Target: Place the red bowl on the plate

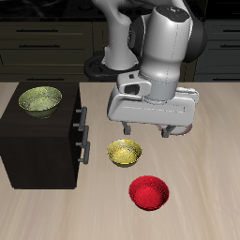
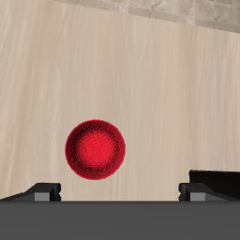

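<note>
The red bowl [image 1: 148,192] is small, round and speckled. It stands on the table near the front edge and also shows in the wrist view [image 2: 95,150]. My gripper [image 1: 172,129] hovers above the table, farther back than the bowl and well above it. In the wrist view the gripper [image 2: 120,192] is open and empty, its fingers [image 2: 42,191] spread wide. The plate [image 1: 91,66] shows only as a light pinkish rim on the table, mostly hidden behind my gripper.
A yellow patterned bowl [image 1: 124,152] stands on the table just behind the red bowl. A dark cabinet [image 1: 42,145] with drawer handles carries a yellow-green bowl [image 1: 40,99] on its top.
</note>
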